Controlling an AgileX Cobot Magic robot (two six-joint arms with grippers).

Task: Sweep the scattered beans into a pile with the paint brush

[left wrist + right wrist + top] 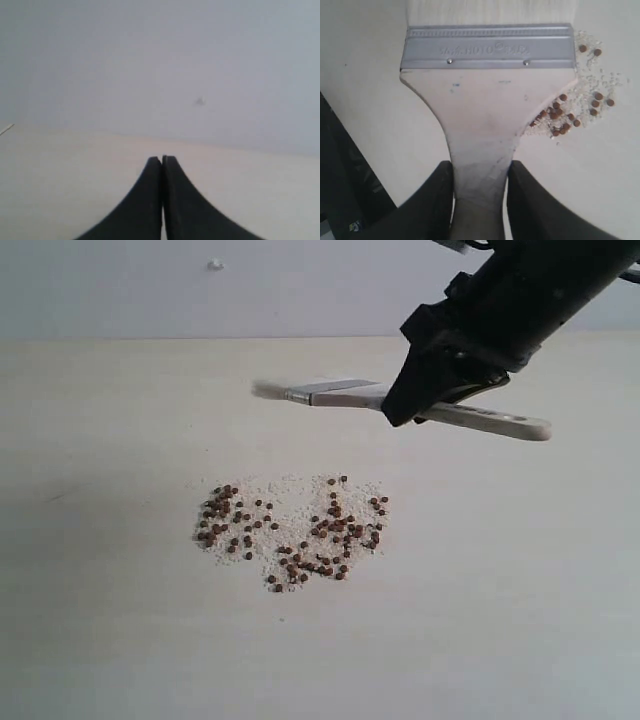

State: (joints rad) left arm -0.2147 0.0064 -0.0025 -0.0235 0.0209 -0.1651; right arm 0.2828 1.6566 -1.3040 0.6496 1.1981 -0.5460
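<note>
The beans [300, 530] lie in a loose reddish-brown patch mixed with whitish grains on the pale table, a denser clump at its left end. Some beans [570, 112] show beside the brush in the right wrist view. The paint brush [345, 393] hangs in the air beyond the patch, roughly level, bristles pointing left and handle end right. My right gripper [400, 412] is shut on the paint brush handle [480, 165], a finger on each side. In the left wrist view, my left gripper [161, 159] is shut and empty, above bare table; the exterior view does not show it.
The pale table [120, 620] runs to a grey wall [150, 290] at the back. A small mark [215, 264] sits on that wall.
</note>
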